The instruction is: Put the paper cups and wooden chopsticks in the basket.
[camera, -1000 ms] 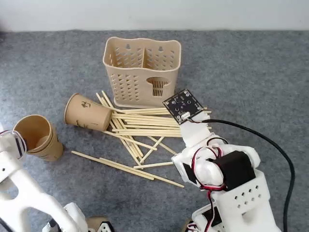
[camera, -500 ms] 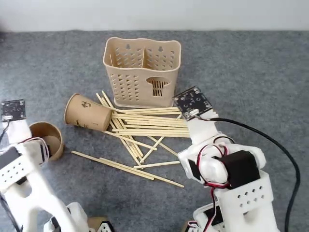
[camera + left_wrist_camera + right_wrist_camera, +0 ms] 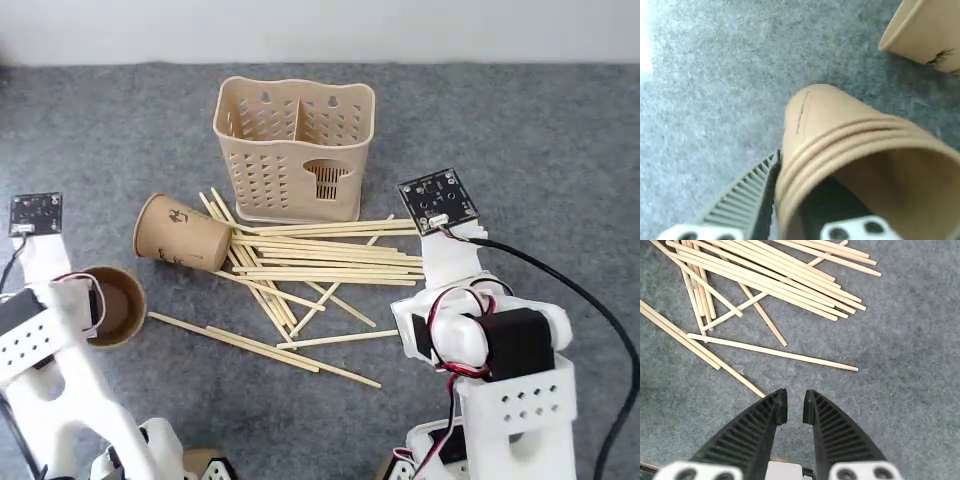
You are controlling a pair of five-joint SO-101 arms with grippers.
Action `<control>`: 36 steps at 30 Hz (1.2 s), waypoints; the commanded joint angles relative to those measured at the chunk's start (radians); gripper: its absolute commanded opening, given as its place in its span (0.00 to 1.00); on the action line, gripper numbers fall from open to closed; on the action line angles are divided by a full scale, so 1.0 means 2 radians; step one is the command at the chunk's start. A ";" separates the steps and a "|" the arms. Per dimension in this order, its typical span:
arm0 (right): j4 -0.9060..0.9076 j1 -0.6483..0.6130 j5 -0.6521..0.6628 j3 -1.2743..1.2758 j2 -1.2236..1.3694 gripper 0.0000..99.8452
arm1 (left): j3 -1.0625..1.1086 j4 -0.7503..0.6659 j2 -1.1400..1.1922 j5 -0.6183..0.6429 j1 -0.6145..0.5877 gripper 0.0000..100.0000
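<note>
**Left hand grips the cup stack; right hand hangs empty over the chopsticks**

The left hand (image 3: 785,175) is clamped on a stack of paper cups (image 3: 860,145). Its ribbed finger presses the outside of the wall and the other finger sits inside the mouth. In the high view the stack (image 3: 112,305) is at the left edge of the grey counter (image 3: 520,130), tucked against the left arm with its open mouth facing up toward the camera.

A single paper cup (image 3: 180,233) lies on its side just ahead of the stack. Its mouth faces left and its base touches the spread of chopsticks (image 3: 310,265).

The chopsticks lie loose on the counter in front of the basket (image 3: 295,150). Most run side by side in a rough bundle and a few are splayed at angles toward the arms. The basket stands upright at the back, split into two compartments, and the nearest sticks reach its base.

The right hand (image 3: 795,407) hovers above the counter by the near edge of the chopsticks (image 3: 770,277). There is only a narrow gap between its fingers and nothing in it. One stray stick (image 3: 772,352) lies crosswise just beyond the fingertips.
</note>
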 commanded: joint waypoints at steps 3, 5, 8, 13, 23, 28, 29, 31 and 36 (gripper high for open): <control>0.016 0.006 -0.002 -0.002 -0.008 0.07 | -0.079 0.094 -0.011 -0.024 0.028 0.01; 0.016 0.006 -0.002 -0.002 -0.008 0.07 | -0.086 0.122 -0.011 -0.029 0.045 0.01; 0.017 0.006 -0.002 -0.002 -0.008 0.07 | -0.092 0.150 -0.011 -0.029 0.070 0.01; 0.017 0.007 -0.001 -0.002 -0.008 0.07 | -0.101 0.188 -0.011 -0.030 0.109 0.01; 0.013 0.043 -0.001 -0.002 -0.008 0.07 | -0.097 0.249 -0.011 -0.046 0.238 0.01; 0.013 0.101 0.067 -0.002 -0.008 0.07 | -0.092 0.253 -0.011 -0.048 0.287 0.01; 0.013 0.112 0.081 -0.002 -0.008 0.07 | -0.089 0.254 -0.011 -0.048 0.302 0.01; 0.013 0.130 0.101 -0.002 -0.008 0.07 | -0.081 0.254 -0.011 -0.048 0.339 0.01; 0.013 0.158 0.110 -0.002 -0.008 0.07 | -0.066 0.254 -0.011 -0.045 0.422 0.01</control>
